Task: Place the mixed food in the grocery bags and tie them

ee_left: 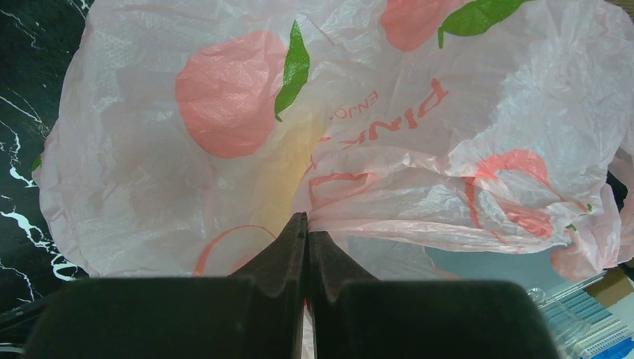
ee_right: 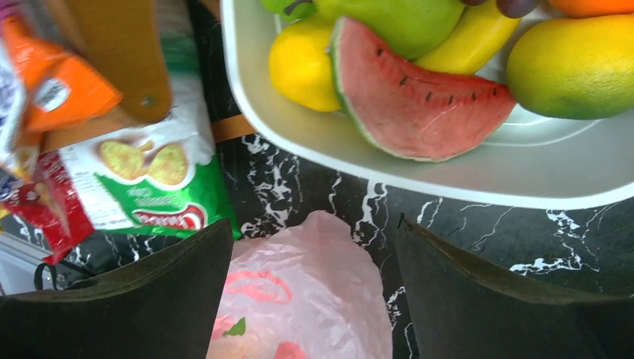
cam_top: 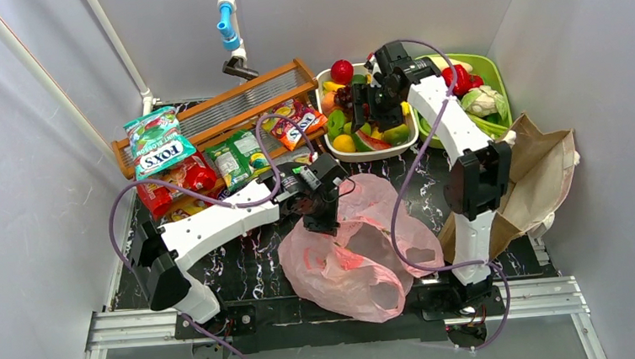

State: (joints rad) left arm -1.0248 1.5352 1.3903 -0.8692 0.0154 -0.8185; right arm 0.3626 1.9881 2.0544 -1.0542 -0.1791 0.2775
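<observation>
The pink plastic bag (cam_top: 362, 257) lies crumpled on the black marble table, its mouth facing the near edge. My left gripper (cam_top: 321, 223) is shut on the bag's far edge; in the left wrist view its tips (ee_left: 307, 221) pinch the pink film (ee_left: 419, 134). My right gripper (cam_top: 379, 112) hovers open and empty over the white fruit basket (cam_top: 409, 143). In the right wrist view the gripper (ee_right: 314, 224) stands above the bag (ee_right: 299, 299), with the watermelon slice (ee_right: 419, 97), a yellow fruit (ee_right: 303, 67) and green fruit in the basket. The brown paper bag (cam_top: 542, 172) lies at the right.
Snack packets (cam_top: 160, 144) lie at the back left by a wooden rack (cam_top: 233, 101); a green packet (ee_right: 161, 187) shows near the right gripper. The green vegetable tray (cam_top: 497, 74) stands at the back right. White walls close in on both sides.
</observation>
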